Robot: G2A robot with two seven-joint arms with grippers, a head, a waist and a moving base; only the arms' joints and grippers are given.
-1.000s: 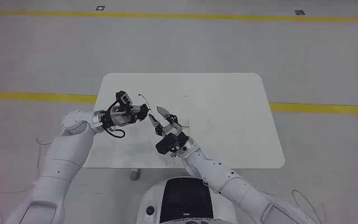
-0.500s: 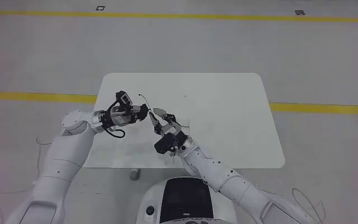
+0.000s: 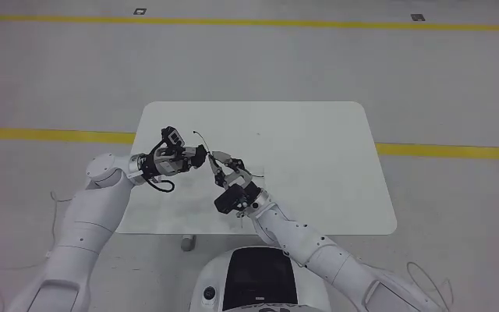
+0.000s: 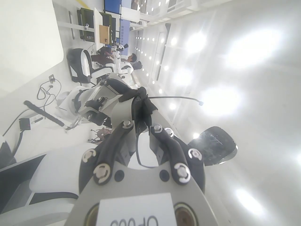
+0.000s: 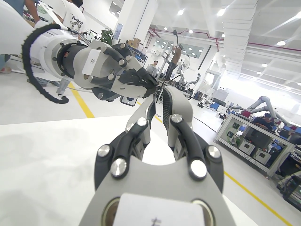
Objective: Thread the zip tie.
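A thin black zip tie point(image 4: 178, 98) sticks out of my left gripper point(image 4: 141, 98), which is shut on it; its small head point(image 4: 200, 103) hangs free, and a slack loop point(image 4: 141, 162) curls back between the fingers. From above, the tie point(image 3: 202, 140) arcs away from the left gripper point(image 3: 201, 158) over the white table's point(image 3: 312, 156) left part. My right gripper point(image 5: 161, 90) meets the left gripper point(image 5: 143, 82) tip to tip. Its ribbed fingers point(image 5: 169, 102) are drawn together on a short dark strand of the tie point(image 5: 156, 97). In the top view the right gripper point(image 3: 214, 163) sits just right of the left one.
Both grippers hang above the table left of its middle, about halfway from front to back. The table's near edge point(image 3: 257, 232) lies by the right forearm. A yellow floor line point(image 3: 437, 150) runs behind the table.
The right gripper's fingers, spread wide a second ago, have closed together at the left gripper's tips. The left arm and the tie have stayed put.
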